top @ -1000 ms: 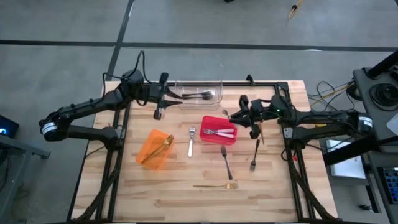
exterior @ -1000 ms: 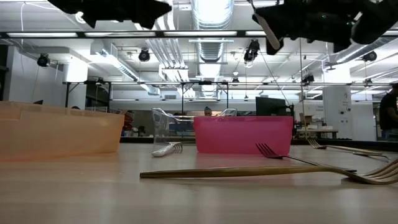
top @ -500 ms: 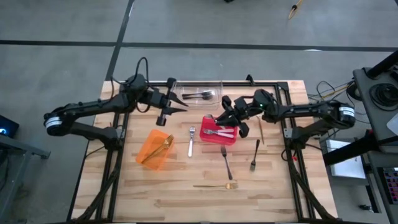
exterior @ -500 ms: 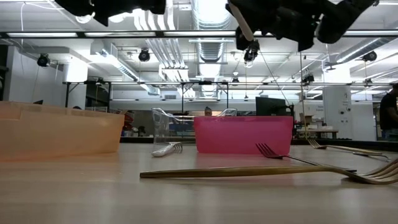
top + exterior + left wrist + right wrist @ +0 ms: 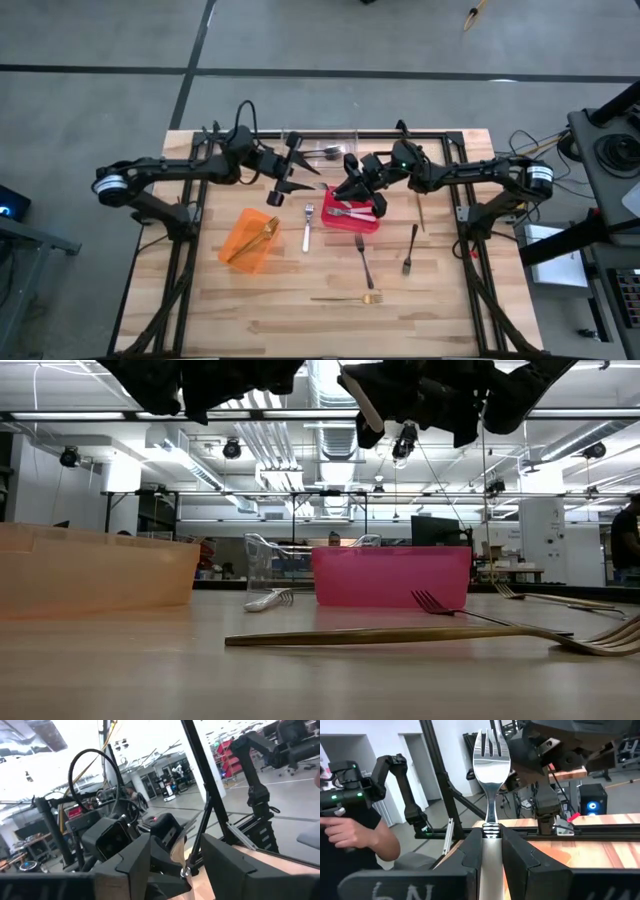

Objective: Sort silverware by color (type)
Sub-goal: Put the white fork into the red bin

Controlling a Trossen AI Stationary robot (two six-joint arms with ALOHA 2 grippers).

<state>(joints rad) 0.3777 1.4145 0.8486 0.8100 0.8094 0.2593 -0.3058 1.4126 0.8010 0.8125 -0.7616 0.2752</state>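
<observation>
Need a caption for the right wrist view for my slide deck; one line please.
Right gripper clamps a silver fork upright by its handle, tines up, the left arm close ahead.

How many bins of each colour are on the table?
orange bin: 1
red bin: 1
clear bin: 1
Total: 3 bins
</observation>
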